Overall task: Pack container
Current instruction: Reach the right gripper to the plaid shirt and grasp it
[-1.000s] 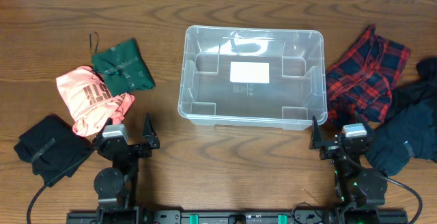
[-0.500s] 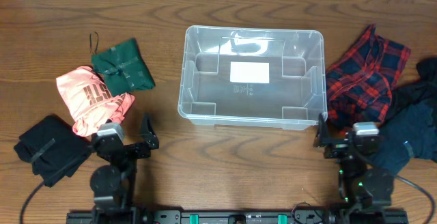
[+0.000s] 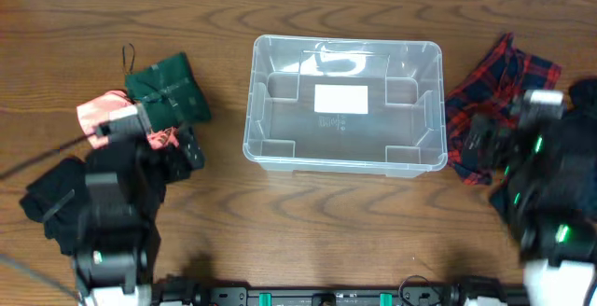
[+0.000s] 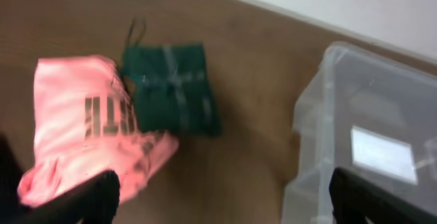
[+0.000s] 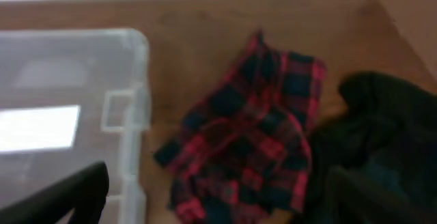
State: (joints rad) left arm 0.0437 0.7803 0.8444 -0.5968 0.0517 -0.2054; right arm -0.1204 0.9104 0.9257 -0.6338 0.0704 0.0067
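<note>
**Container empty, both arms lined up over the clothes**

So the container [image 3: 345,161] sits mid-table with nothing in it, just the white label on its bottom. I'd call this the very first pick: nothing's been grabbed yet.

The left gripper [image 4: 229,200] is spread wide and holding nothing. It hangs left of the container, above the pink garment [image 4: 82,135], with the folded green cloth [image 4: 171,91] just beyond that. In the left wrist view the container's corner is off to the right of the fingers, near but apart.

The right gripper [image 5: 218,203] is the same deal: wide apart, nothing in it. It's right of the container, over the red plaid shirt [image 5: 252,135], which lies just beside the container's wall. A black garment [image 5: 382,128] is further out.

Next move, my guess: each arm drops onto its garment, pinches a good bunch of fabric, lifts clear of the rim and swings inward over the container. Floppy cloth could snag the rim.
</note>
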